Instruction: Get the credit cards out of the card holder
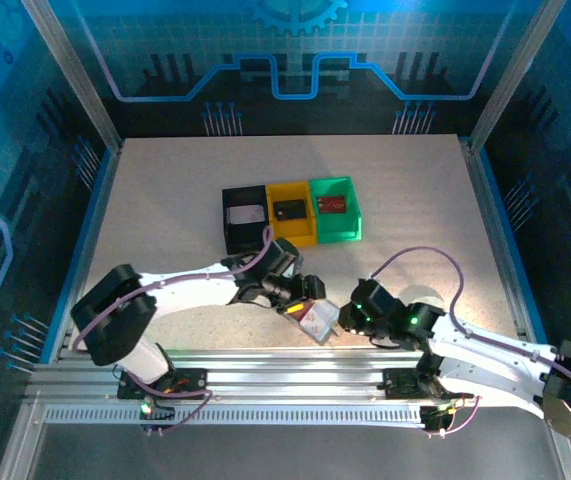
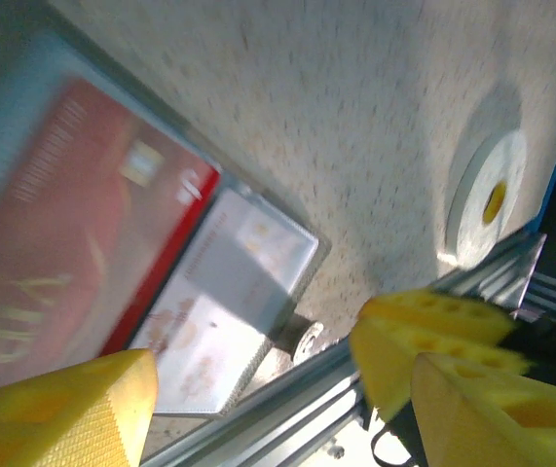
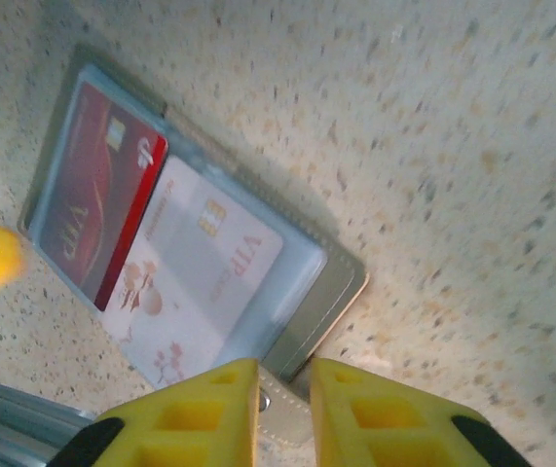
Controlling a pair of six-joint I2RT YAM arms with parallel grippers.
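- The card holder (image 3: 334, 289) lies open and flat on the speckled table (image 3: 453, 146), near the front edge and between the two grippers.
- Its clear sleeves hold two credit cards side by side: a red card (image 3: 88, 209) and a white card (image 3: 204, 268) printed with blossoms.
- The small tab (image 3: 285, 413) on the holder's near edge lies below the narrow gap of the right gripper (image 3: 285, 389). The yellow fingers (image 3: 209, 413) are above it and do not press it.
- The left gripper (image 2: 248, 355) hangs just above the holder on the red-card side, its jaws spread wide with nothing between them.
- Farther back at mid-table, well apart from the holder, three bins stand in a touching row:
  - the black bin (image 1: 233, 235) holds a pale grey card (image 1: 246, 214)
  - the yellow bin (image 1: 305, 236) holds a dark card (image 1: 288, 209)
  - the green bin (image 1: 350, 232) holds a second red card (image 1: 334, 205)
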